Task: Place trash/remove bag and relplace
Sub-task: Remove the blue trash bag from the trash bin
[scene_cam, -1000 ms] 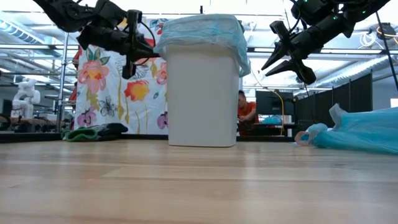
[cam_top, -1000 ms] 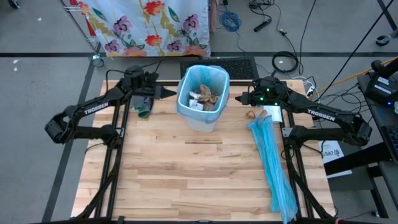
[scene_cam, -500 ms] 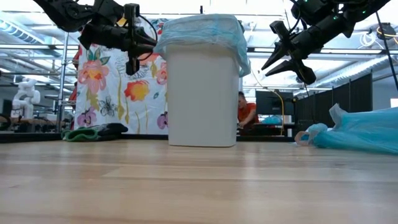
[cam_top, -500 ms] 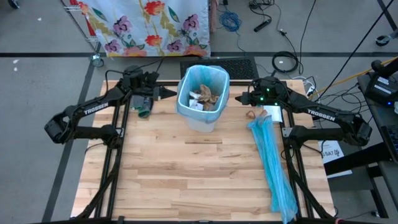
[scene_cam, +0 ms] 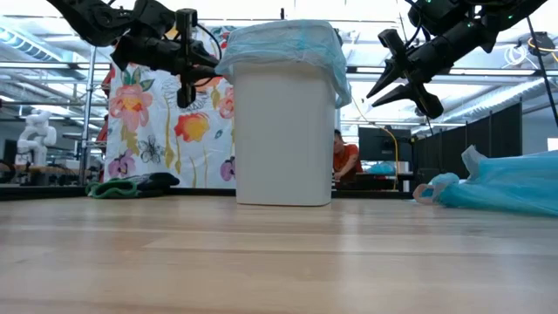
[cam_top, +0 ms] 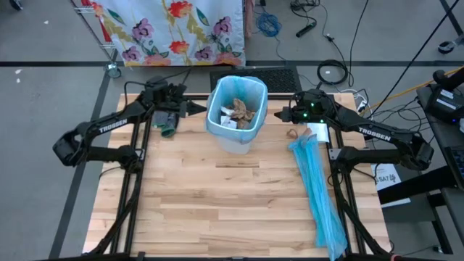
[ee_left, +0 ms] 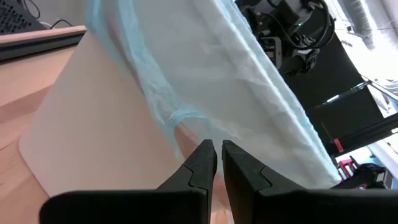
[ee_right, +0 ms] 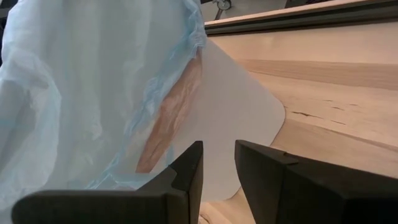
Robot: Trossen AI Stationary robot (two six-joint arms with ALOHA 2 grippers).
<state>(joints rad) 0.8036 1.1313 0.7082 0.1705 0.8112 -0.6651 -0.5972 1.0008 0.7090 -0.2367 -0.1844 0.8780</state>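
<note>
The left gripper (ee_left: 214,155) hangs just beside the bin's upper edge, its dark fingers (ee_left: 198,163) nearly together with only a thin slit between them and nothing caught in it. They point at the gathered hem of the thin, crinkled light-blue plastic bag (ee_left: 249,81) folded down over the rim, which suggests they are lining up to pinch that film. On the opposite side, the right gripper (ee_right: 217,163) is poised slightly lower, its fingers (ee_right: 186,165) a modest gap apart and empty, facing the bag's overhang. One arm on each flank reads as preparation for lifting the liner out evenly.

The tall white plastic bin (cam_top: 237,114) has smooth, slightly tapered walls and stands at the far middle of the pale planked wooden surface (cam_top: 232,203). The trash (cam_top: 239,112), crumpled brown paper and white tissue scraps, already lies inside the lined bin. A long bunched light-blue plastic sheet (cam_top: 319,192), probably the replacement liner, lies stretched along the right side. A dark green folded cloth (cam_top: 167,125) rests under the left arm.
</note>
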